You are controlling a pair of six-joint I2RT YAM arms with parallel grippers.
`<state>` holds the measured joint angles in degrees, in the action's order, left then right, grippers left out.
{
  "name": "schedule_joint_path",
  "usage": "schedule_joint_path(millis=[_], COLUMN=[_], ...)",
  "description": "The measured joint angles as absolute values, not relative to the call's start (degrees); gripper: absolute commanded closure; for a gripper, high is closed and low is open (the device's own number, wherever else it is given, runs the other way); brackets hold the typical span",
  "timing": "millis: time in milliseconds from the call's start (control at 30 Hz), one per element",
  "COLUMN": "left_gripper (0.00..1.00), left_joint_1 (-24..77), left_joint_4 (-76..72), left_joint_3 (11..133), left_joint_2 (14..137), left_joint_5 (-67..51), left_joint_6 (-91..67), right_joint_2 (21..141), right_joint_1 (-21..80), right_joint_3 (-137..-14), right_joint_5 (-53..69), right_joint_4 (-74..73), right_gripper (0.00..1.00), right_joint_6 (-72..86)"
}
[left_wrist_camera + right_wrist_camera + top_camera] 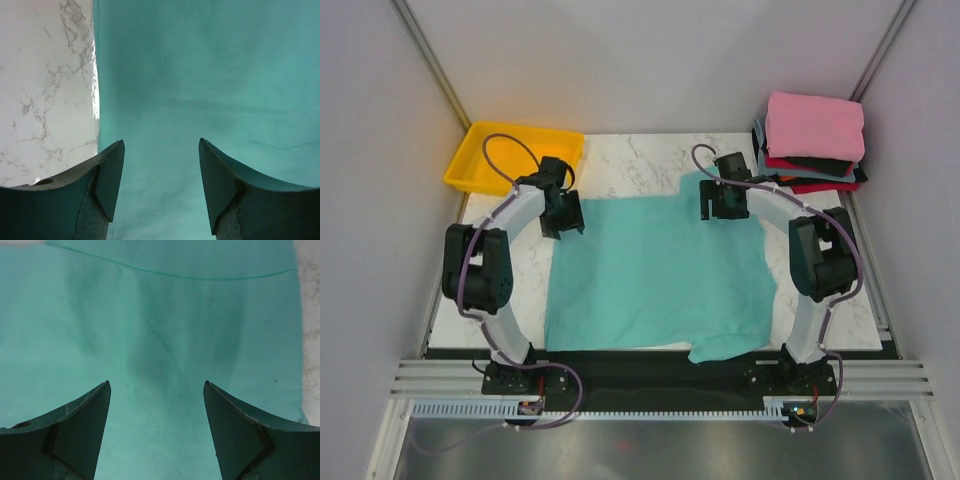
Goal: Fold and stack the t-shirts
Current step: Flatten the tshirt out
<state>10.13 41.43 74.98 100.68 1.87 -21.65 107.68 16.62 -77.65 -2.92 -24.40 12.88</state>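
A teal t-shirt (655, 275) lies spread flat across the middle of the marble table (630, 160). One sleeve hangs over the near edge. My left gripper (563, 222) hovers over its far left corner, open, with only cloth (210, 80) showing between the fingers. My right gripper (718, 210) stands over the far right corner, open as well, nothing between its fingers; a hem line crosses the cloth (165, 330) below it. Folded t-shirts, pink on top of black, red and grey-blue ones, form a stack (812, 138) at the far right corner.
A yellow plastic tray (512, 155) sits at the far left corner. Bare marble (45, 90) shows left of the shirt's edge. Grey walls close in on both sides and the back. A black strip (650, 375) runs along the near edge between the arm bases.
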Motion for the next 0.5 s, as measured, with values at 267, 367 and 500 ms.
schedule_joint_path(millis=[267, 367, 500], left_gripper=[0.32, 0.33, 0.32], left_joint_1=[11.38, 11.53, 11.62], left_joint_4=[39.62, 41.06, 42.44], left_joint_3=[82.52, 90.85, 106.13], left_joint_2=[114.15, 120.73, 130.21], left_joint_5=[1.26, 1.39, 1.50], left_joint_6=[-23.38, -23.40, -23.35], right_joint_2=[118.43, 122.32, 129.21], right_joint_1=[14.39, 12.43, 10.55], right_joint_3=[-84.49, -89.62, -99.90], right_joint_5=[-0.75, 0.14, 0.21], right_joint_4=[-23.64, -23.03, -23.09], right_gripper=[0.18, 0.18, 0.18], right_joint_6=[15.70, 16.91, 18.11])
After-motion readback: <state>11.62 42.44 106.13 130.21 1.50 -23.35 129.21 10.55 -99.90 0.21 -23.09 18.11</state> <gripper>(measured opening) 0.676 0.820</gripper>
